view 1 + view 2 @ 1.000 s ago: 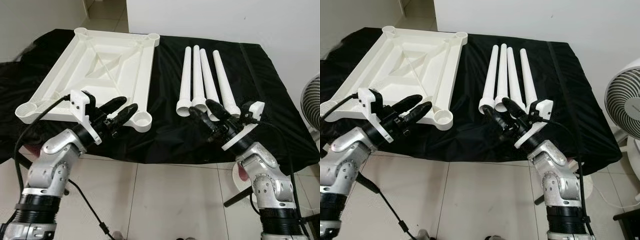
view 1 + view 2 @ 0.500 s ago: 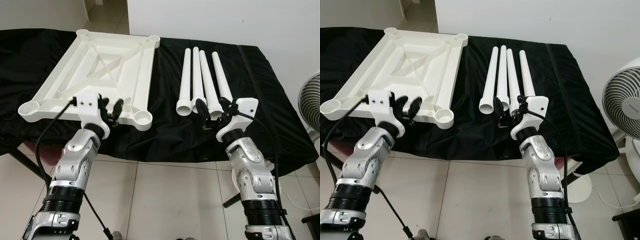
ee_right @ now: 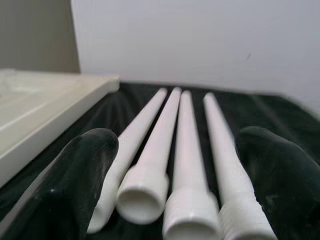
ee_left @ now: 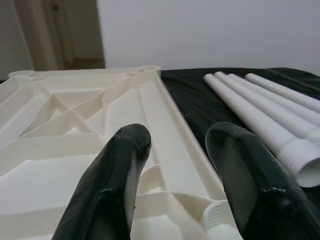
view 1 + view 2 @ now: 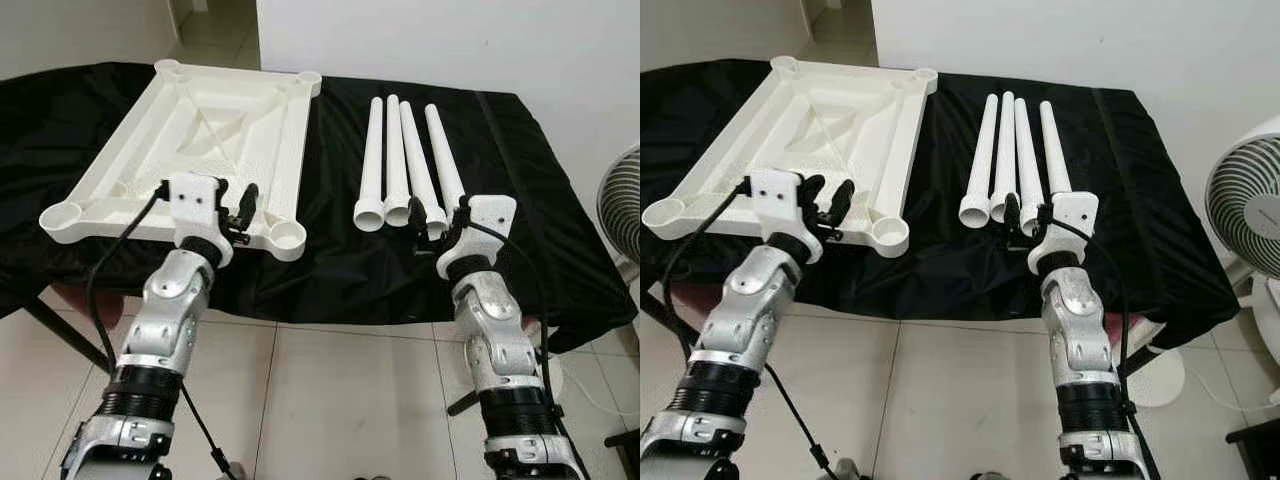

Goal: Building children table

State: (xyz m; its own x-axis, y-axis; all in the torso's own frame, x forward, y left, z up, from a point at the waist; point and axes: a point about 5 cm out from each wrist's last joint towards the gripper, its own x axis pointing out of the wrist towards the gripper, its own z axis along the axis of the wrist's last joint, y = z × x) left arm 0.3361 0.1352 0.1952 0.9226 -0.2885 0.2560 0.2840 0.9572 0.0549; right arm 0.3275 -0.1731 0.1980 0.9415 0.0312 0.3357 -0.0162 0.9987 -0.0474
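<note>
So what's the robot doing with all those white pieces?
It's getting ready to build a little table. The white tabletop lies upside down on the black cloth, with four white legs beside it. The left gripper hovers open at the tabletop's near edge; the right gripper is open by the legs' ends. Nothing's picked up yet.

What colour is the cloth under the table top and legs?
Black; the cloth shows best in the left eye view.

A table draped in a black cloth [image 5: 330,270] carries a white tabletop panel [image 5: 200,140] lying underside up toward its left end, and four white legs [image 5: 408,160] laid side by side near its middle, their wide ends pointing at the near edge.
</note>
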